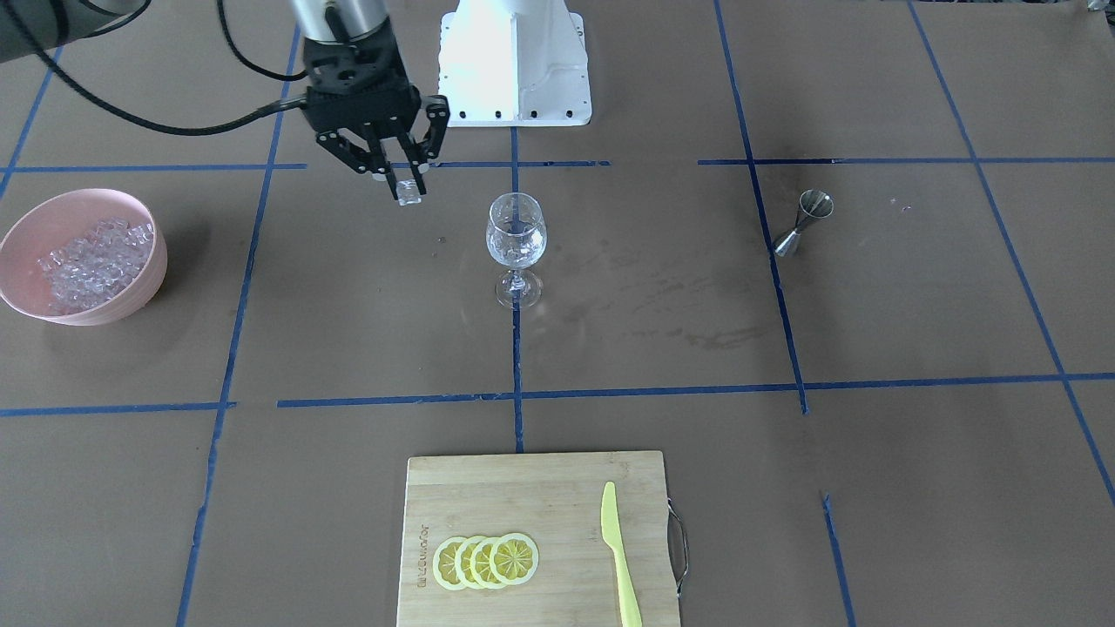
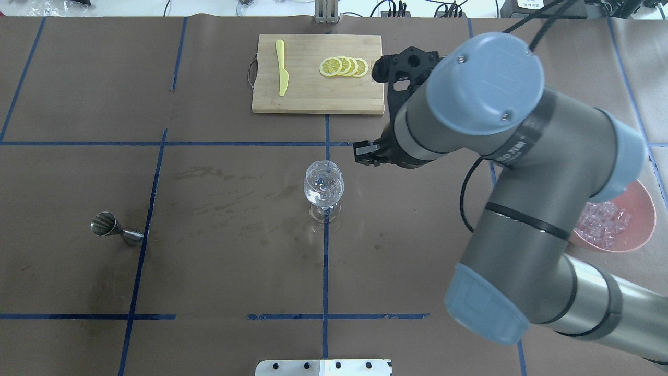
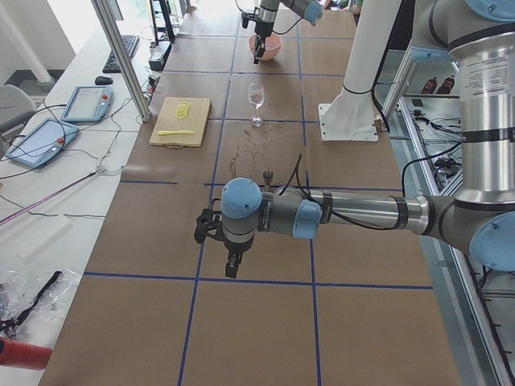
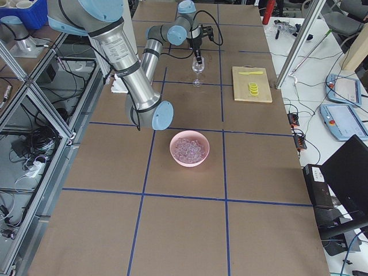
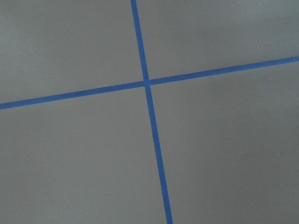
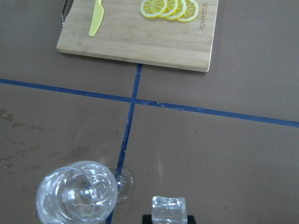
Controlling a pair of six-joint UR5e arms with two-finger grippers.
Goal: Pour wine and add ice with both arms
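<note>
My right gripper (image 1: 406,179) is shut on one clear ice cube (image 1: 408,193), held above the table beside the wine glass (image 1: 516,233), not over it. In the right wrist view the cube (image 6: 169,208) sits between the fingertips, just right of the glass's rim (image 6: 77,193). From overhead my right arm hides most of the gripper (image 2: 365,154), and the glass (image 2: 323,187) stands at mid-table. A pink bowl (image 1: 131,300) holds many ice cubes (image 1: 91,259). My left gripper (image 3: 231,269) hangs well above bare table far from the glass. I cannot tell whether it is open or shut.
A steel jigger (image 1: 803,222) stands on my left side of the glass. A bamboo cutting board (image 1: 523,488) at the far edge carries lemon slices (image 1: 486,560) and a yellow plastic knife (image 1: 618,557). The white base block (image 1: 516,65) is behind the glass. No wine bottle shows.
</note>
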